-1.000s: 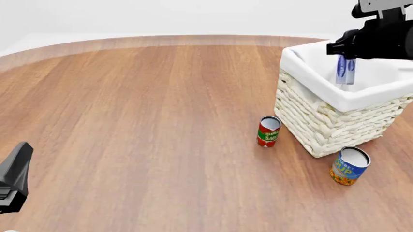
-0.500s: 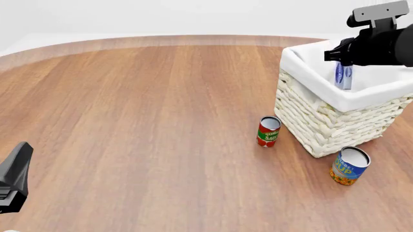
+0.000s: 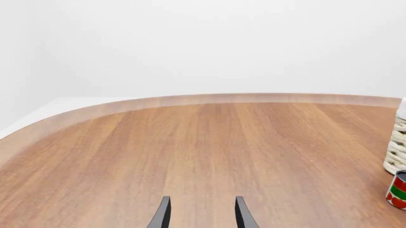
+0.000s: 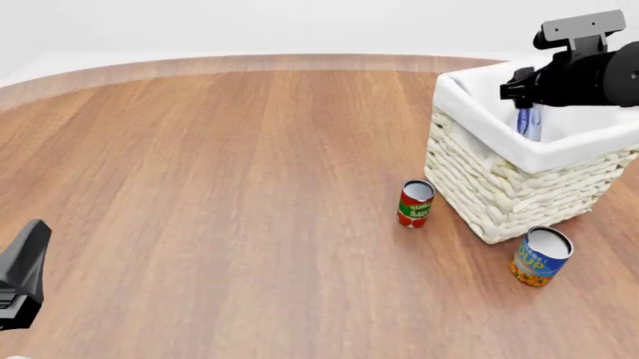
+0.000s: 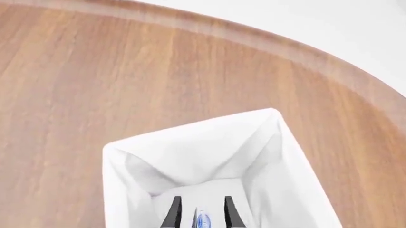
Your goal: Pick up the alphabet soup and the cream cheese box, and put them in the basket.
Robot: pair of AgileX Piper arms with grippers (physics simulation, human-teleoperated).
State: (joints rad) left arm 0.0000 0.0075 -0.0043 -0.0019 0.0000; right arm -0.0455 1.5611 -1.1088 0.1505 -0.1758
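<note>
The cream cheese box (image 4: 527,123) stands on edge inside the basket (image 4: 479,127), its lower part hidden by the white rim. My right gripper (image 4: 526,101) hangs just above it with its fingers apart. In the right wrist view the thin blue box (image 5: 201,221) sits between the fingers (image 5: 174,213) with a gap on each side, over the basket's lining (image 5: 190,142). The alphabet soup (image 4: 540,256) stands on the table just in front of the basket. My left gripper (image 4: 20,277) is open and empty at the near left edge, far from everything; its fingers also show in the left wrist view (image 3: 201,216).
A slim red and green can (image 4: 415,203) stands just left of the basket's near corner; it also shows in the left wrist view (image 3: 398,190), beside the basket's woven wall (image 3: 396,152). The wooden table (image 4: 220,187) has a curved far edge.
The cream cheese box has sunk lower into the basket and now stands free of the right fingers. The right gripper shifted slightly left. The left arm has not moved.
</note>
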